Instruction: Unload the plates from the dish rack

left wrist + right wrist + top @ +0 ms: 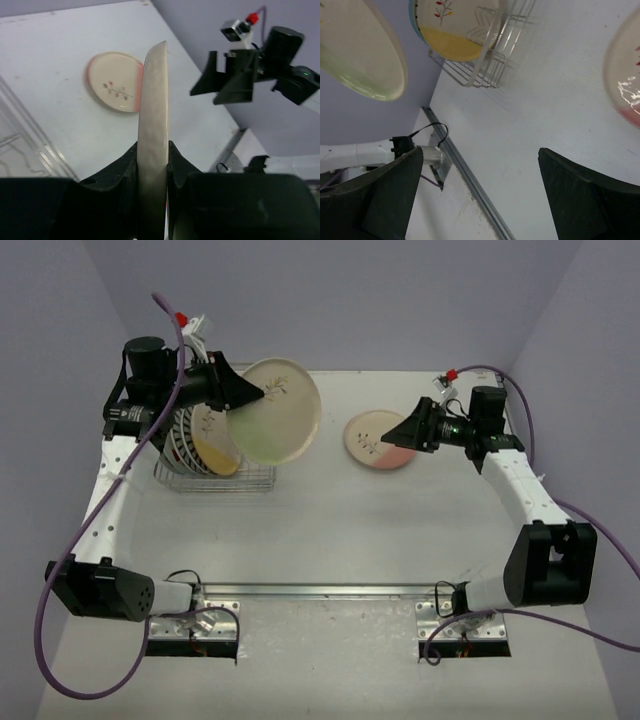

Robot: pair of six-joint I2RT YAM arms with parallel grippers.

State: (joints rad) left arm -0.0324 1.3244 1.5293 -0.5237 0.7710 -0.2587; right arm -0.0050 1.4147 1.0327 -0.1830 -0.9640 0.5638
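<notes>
**Top view.** The left arm stretches from its base toward 10 o'clock. The left gripper [250, 395] is clamped on the rim of a cream and pale-green sprig plate [285, 415], which is held tilted over the right end of the dish rack [225, 480]. A yellow-bottomed sprig plate [215, 445] and striped plates [178, 440] stand in the rack. The right arm bends inward at 2 o'clock. The right gripper [398, 430], fingers spread wide and empty, hovers at the right edge of a pink-rimmed plate [372, 438] lying flat on the table [330, 530].
</notes>
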